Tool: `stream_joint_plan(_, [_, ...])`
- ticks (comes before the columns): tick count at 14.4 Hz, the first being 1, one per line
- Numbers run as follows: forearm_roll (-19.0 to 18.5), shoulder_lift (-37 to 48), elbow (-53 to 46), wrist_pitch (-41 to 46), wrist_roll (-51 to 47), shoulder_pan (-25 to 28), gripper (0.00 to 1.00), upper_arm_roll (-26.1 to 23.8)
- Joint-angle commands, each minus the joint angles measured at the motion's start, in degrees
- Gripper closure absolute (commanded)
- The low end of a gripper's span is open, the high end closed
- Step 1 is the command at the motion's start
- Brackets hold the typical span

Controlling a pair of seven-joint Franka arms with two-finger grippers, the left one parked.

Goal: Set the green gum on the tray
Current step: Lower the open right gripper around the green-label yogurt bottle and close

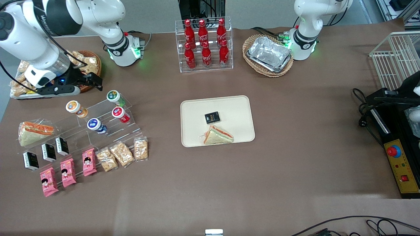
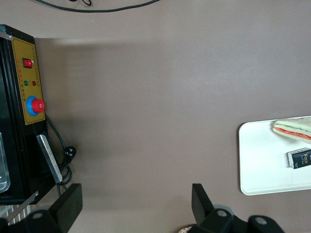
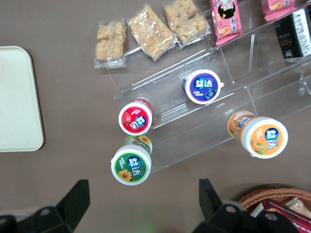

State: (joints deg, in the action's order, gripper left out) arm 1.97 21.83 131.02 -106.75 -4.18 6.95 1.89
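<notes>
The front view looks steeply down over the whole table. The right wrist view faces straight down past the open gripper (image 3: 141, 204), close over the green-bodied, white-lidded gum canister (image 3: 131, 166). Both share the cream-beige rectangular tray (image 1: 236, 108).

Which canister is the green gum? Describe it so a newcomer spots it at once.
Find the clear stepped stand toward the working arm's end of the table. The green gum stands on its top step, farthest from the front camera, near the open gripper. Its lid label is green; its neighbours' are red, blue and orange.
</notes>
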Motion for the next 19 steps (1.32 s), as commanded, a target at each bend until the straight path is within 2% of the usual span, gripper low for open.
stream_joint_plan(1, [0.6, 2.5, 5.6, -4.4, -2.5, 0.2, 0.00, -0.1])
stream_joint_plan(19, [1.2, 2.3, 20.1, -23.5, -9.5, 4.5, 0.00, -0.2])
